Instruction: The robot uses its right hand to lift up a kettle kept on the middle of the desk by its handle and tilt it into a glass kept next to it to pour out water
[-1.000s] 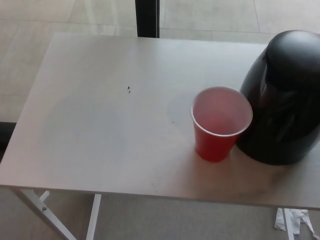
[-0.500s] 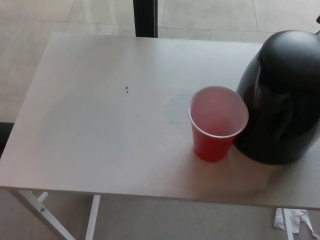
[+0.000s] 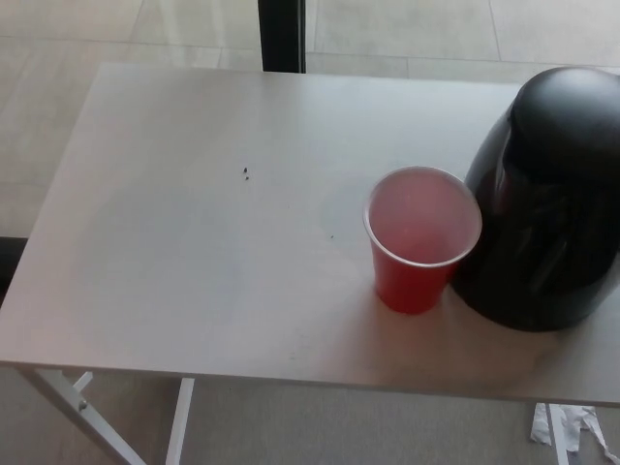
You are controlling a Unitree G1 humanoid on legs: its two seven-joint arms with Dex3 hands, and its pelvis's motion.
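A black kettle stands upright at the right side of the grey desk, partly cut off by the picture's right edge; its handle is not visible. A red plastic cup with a pale inside stands right beside the kettle on its left, touching or nearly touching it. Neither of my hands shows in the head view.
A dark post rises behind the desk's far edge. White desk legs show under the near left corner. Crumpled white paper lies on the floor at the bottom right. A small dark speck marks the desktop.
The kettle has shifted slightly: it moved a little left half a second ago and now sits a little right and lower. The cup has stayed put since half a second ago.
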